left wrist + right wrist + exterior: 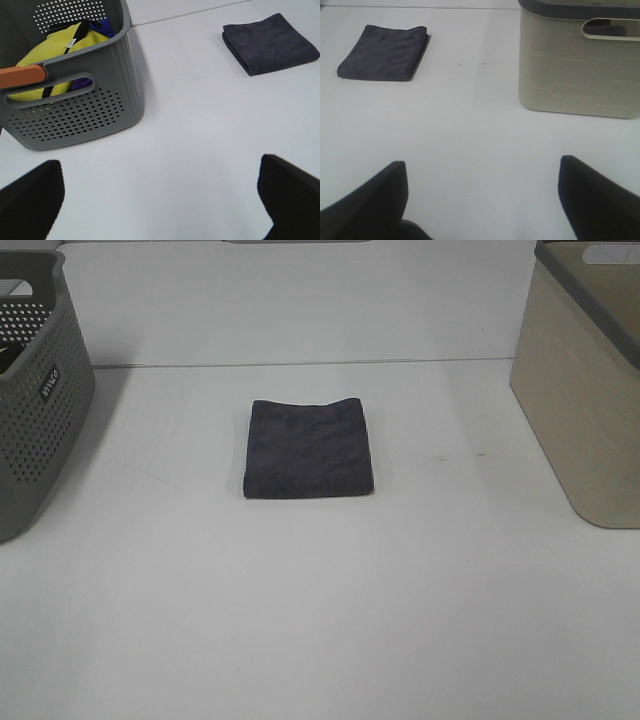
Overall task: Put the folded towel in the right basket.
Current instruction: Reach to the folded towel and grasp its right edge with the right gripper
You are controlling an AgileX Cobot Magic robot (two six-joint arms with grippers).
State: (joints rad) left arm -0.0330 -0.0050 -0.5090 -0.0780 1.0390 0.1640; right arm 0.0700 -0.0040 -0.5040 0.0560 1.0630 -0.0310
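Folded towel (310, 448): dark grey, soft napped cloth, folded into a compact, near-square stack. It is lying flat near the middle of the white table (320, 620), its layered edges showing along one side.

Right basket (585, 410): beige, solid-walled, with a dark grey rim and a cut-out handle slot. It is standing upright at the table's right side, well apart from the towel. The towel is sitting outside it.
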